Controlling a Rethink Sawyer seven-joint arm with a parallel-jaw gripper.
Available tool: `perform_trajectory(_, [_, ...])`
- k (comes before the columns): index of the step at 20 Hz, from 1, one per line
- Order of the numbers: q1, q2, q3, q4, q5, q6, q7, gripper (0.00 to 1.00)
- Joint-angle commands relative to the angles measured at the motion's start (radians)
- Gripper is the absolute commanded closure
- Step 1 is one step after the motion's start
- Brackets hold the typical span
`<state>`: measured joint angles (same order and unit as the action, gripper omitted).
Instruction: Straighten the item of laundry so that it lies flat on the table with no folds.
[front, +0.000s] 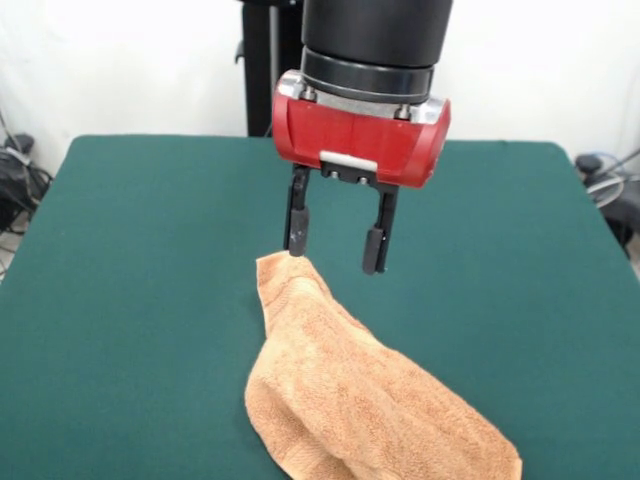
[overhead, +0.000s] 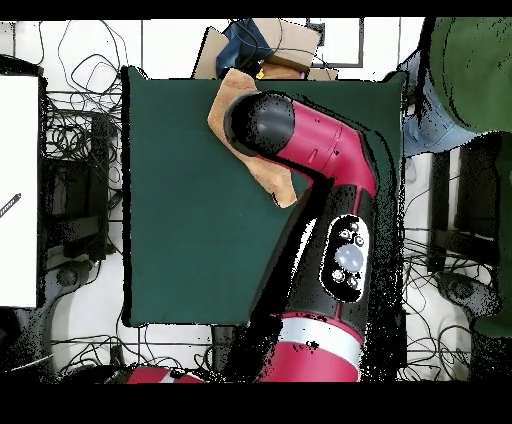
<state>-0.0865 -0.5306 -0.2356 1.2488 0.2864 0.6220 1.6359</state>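
Gripper (front: 336, 252) hangs open above table (front: 140, 250) | bunched towel (front: 360, 400) trails away from just under one finger | soft, light, limp cloth, likely best pinched at that nearest corner

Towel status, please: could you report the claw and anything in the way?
Claw open, above towel's far corner. Towel bunched, folded, on table. Nothing in the way.
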Motion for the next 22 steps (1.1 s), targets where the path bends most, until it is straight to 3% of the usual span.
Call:
perform_trajectory(1, [-0.025,0.044,0.064,0.102,-0.024,-0.035,0.153,0.00])
perform_trajectory(22, [-0.026,0.093,0.084,0.072,-0.035,-0.042,0.135,0.00])
